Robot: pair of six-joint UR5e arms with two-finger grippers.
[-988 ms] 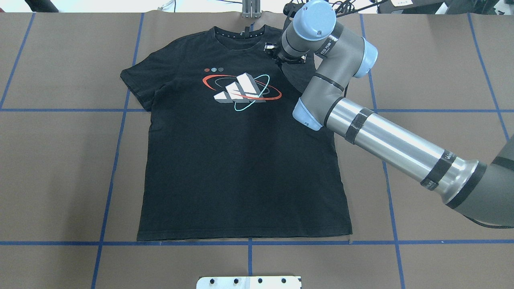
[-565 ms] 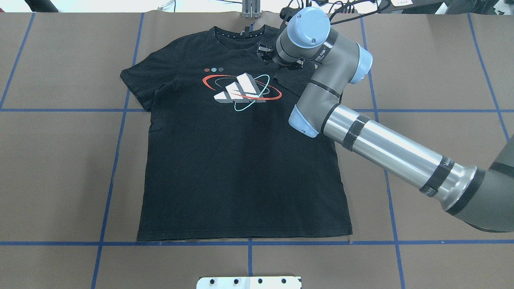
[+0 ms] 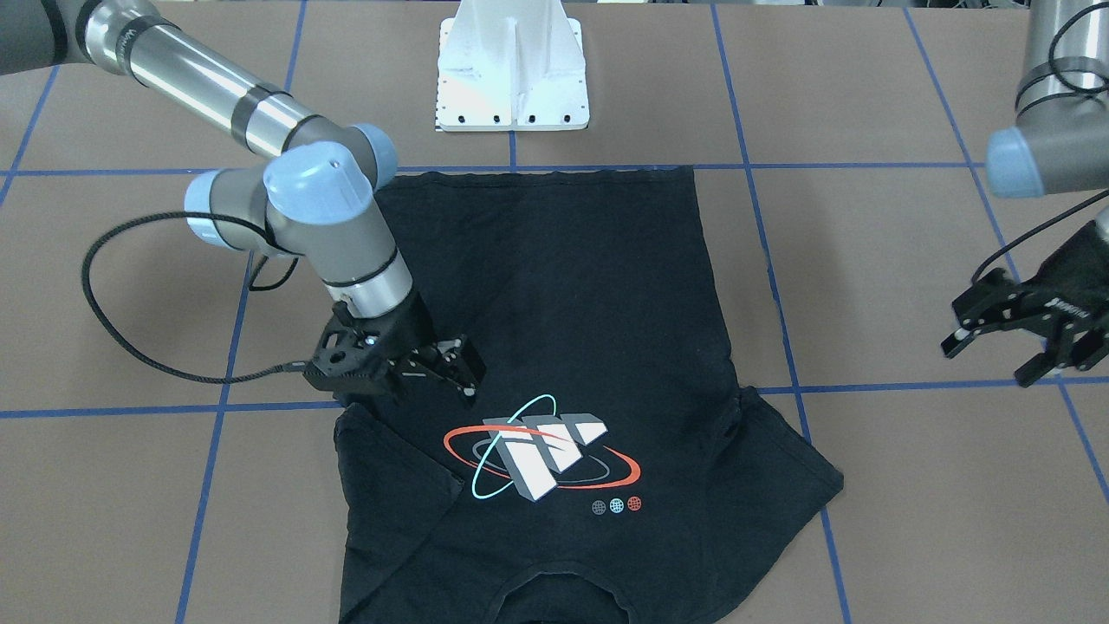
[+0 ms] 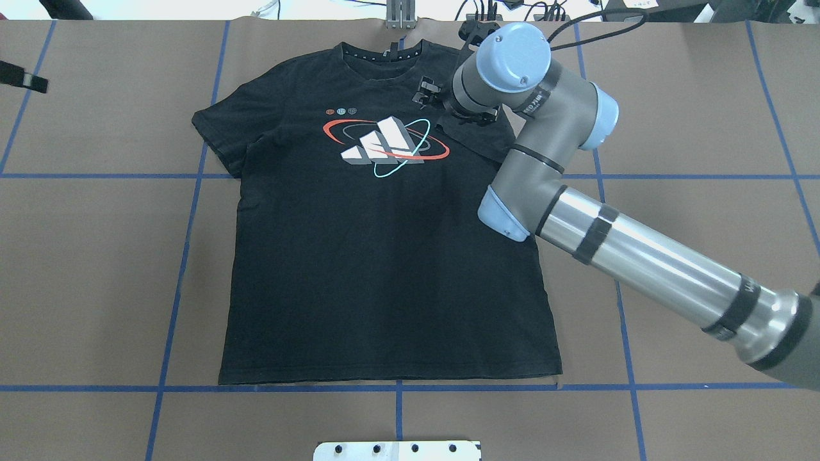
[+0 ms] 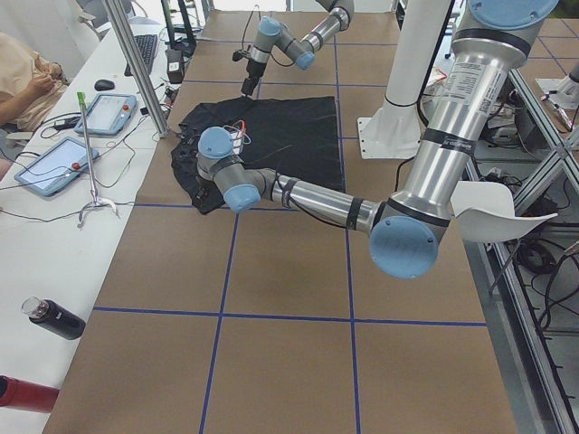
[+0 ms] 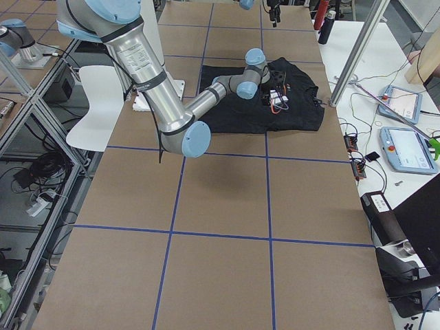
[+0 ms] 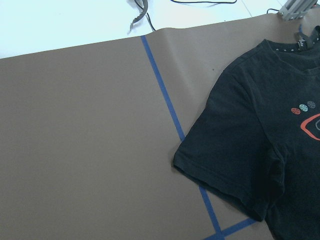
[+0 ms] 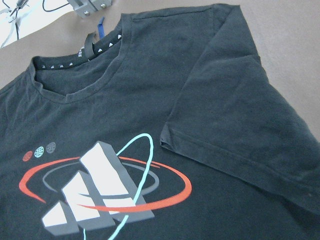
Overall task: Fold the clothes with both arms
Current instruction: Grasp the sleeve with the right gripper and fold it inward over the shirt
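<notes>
Lying on brown paper (image 4: 96,256) gridded with blue tape (image 4: 96,175), a black T-shirt (image 4: 384,288).

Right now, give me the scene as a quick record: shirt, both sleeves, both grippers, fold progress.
shirt: black tee, print up, flat on table, collar on the far side from the robot
right-side sleeve: folded in over the chest, hem beside the print
left-side sleeve: spread flat, not folded
right gripper: open, above the shirt by the folded sleeve, holding nothing
left gripper: open, off the shirt, over bare table
fold progress: one sleeve in; body not yet folded
</notes>
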